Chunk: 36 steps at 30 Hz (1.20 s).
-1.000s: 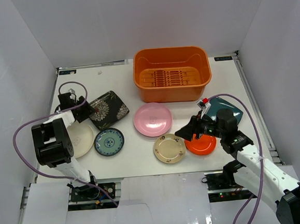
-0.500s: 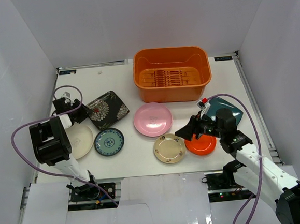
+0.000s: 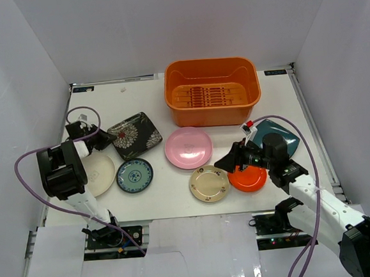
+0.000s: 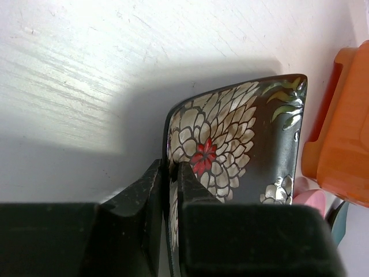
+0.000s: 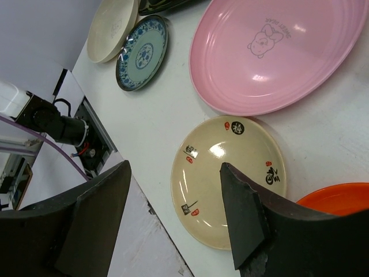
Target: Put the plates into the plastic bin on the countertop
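Plates, seven in all, sit on the white surface (image 3: 150, 106). Left fingers (image 4: 144, 193) pinch the black-floral square plate (image 4: 230, 150) by its rim. Then come the white plate (image 3: 95, 173), blue-patterned plate (image 3: 135, 175), pink plate (image 3: 188, 147), cream-gold plate (image 3: 209, 183) beside the spread right fingers (image 5: 98, 213), orange-red plate (image 3: 251, 181) and teal square plate (image 3: 282, 134). One orange bin (image 3: 214, 114) stands behind.

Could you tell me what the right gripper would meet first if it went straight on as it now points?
Probably the round blue-patterned plate, lying farther ahead of the open right gripper in its wrist view; depth is unclear, so it may touch the white countertop first.
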Available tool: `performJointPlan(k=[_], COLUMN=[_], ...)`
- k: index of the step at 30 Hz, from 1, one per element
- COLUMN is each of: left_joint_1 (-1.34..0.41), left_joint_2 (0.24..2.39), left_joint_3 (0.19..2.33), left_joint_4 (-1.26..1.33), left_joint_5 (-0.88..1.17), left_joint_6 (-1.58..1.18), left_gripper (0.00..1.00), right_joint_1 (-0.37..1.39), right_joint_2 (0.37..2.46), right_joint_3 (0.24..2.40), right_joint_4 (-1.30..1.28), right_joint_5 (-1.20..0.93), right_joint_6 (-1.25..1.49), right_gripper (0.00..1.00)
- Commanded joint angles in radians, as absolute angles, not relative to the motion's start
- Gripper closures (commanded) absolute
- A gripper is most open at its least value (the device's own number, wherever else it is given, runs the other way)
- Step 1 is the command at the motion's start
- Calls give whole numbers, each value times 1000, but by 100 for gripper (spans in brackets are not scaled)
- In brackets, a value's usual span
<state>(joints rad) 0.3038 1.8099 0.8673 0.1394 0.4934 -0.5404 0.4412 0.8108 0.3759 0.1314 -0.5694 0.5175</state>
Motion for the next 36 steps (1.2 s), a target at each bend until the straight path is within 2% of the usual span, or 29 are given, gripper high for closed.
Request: performJointPlan(k=[1,15,25,31,36], left_joint_1=[298,299,301,301,301], left_joint_2=[1789,1577,1361,1252,1242], left_joint_3=[896,897,831,888,1052], left_joint_4=[101,233,193,235,178], left_joint_5=[488,592,508,453,486], left_joint_6=[-531,-857,-853,-874,-844], left_gripper=[100,100,100,100,100], right_joint_1=[451,495,517,535,535], right_joint_2=[828,968,1115,1233,1342], right_joint_3=[423,594,794,962,1139], right_joint_4=[186,172,118,126,55], right_joint_5=[-555,-560,-549,-534,-509], right_joint_6=[515,486,454,456,408], right_gripper=[31,28,14,10,6])
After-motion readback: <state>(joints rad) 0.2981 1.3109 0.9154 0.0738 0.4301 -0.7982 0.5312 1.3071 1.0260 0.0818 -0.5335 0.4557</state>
